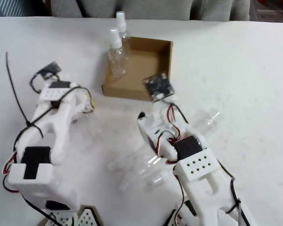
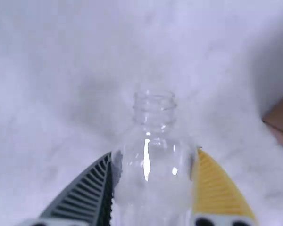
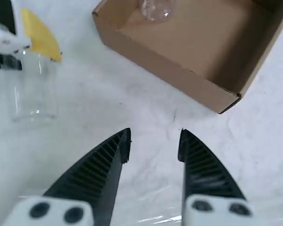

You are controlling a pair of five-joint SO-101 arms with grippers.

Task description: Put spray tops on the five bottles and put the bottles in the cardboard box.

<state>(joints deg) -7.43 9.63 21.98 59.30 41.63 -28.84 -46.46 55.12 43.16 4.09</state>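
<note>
A clear bottle [image 2: 153, 155] with a bare threaded neck and no spray top sits between the grey and yellow fingers of my left gripper [image 2: 153, 183], which is shut on it. The right wrist view has the same bottle [image 3: 33, 89] just above the white table, left of the cardboard box [image 1: 137, 68]. Two bottles with white spray tops [image 1: 117, 52] stand in the box's far left corner. My right gripper [image 3: 153, 141] is open over bare table just in front of the box [image 3: 193, 52], holding nothing.
Several clear bottles [image 1: 141, 169] lie on the table beside the right arm [image 1: 193, 160]. Another bottle [image 1: 207, 117] lies to its right. The left arm [image 1: 52, 127] stretches along the table's left side.
</note>
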